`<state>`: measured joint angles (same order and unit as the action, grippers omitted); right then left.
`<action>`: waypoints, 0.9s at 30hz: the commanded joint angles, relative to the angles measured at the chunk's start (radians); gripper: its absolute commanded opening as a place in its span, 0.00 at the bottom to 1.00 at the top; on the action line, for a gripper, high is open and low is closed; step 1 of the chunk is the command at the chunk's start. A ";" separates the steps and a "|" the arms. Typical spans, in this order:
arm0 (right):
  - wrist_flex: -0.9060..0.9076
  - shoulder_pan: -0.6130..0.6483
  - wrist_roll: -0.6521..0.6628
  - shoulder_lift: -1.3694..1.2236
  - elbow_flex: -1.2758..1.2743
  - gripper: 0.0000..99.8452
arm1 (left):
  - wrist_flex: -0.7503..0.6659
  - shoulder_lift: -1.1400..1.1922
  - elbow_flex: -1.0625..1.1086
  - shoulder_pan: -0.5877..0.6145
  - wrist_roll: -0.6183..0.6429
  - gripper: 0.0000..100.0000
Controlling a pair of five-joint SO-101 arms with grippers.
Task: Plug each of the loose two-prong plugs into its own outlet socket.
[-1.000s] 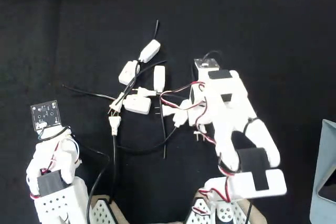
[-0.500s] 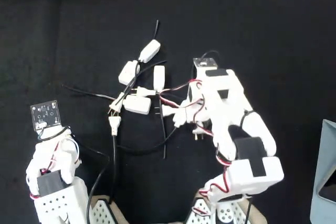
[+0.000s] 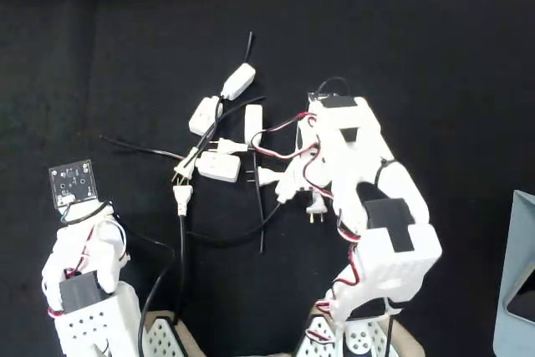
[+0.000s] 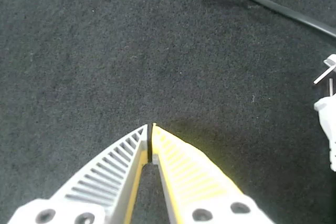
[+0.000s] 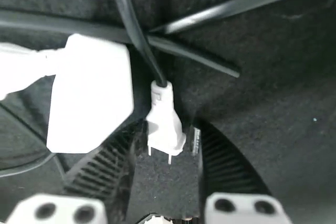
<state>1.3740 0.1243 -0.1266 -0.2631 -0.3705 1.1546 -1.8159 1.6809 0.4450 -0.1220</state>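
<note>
On the black bench point(image 3: 435, 56) we are seeing the right hand point(image 5: 167, 132) spread astride a white plug point(image 5: 164, 116), prongs facing its wrist; the left hand point(image 4: 151, 129), pressed together, sits farther off.

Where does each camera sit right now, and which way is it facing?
High view: fixed above, looking down on the black table; the left arm and right arm show.
Left wrist view: on the left arm, looking down at the table past its shut left gripper.
Right wrist view: on the right arm, looking past the right gripper at a white plug between its open jaws.
Shared: the high view shows that plug too.
</note>
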 commanded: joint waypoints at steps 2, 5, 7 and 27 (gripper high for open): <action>0.011 0.025 -0.011 -0.028 0.022 0.14 | -0.020 -0.003 0.018 0.007 -0.006 0.03; 0.011 0.055 -0.028 -0.047 0.022 0.14 | -0.020 -0.003 0.018 0.007 -0.006 0.03; 0.011 0.077 -0.055 -0.048 0.024 0.14 | -0.020 -0.003 0.018 0.007 -0.006 0.03; 0.112 0.098 -0.051 -0.045 0.137 0.05 | -0.020 -0.003 0.018 0.007 -0.006 0.03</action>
<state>1.4737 0.2041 -0.1741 -0.3184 -0.2969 1.1546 -1.8159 1.6809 0.4450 -0.1220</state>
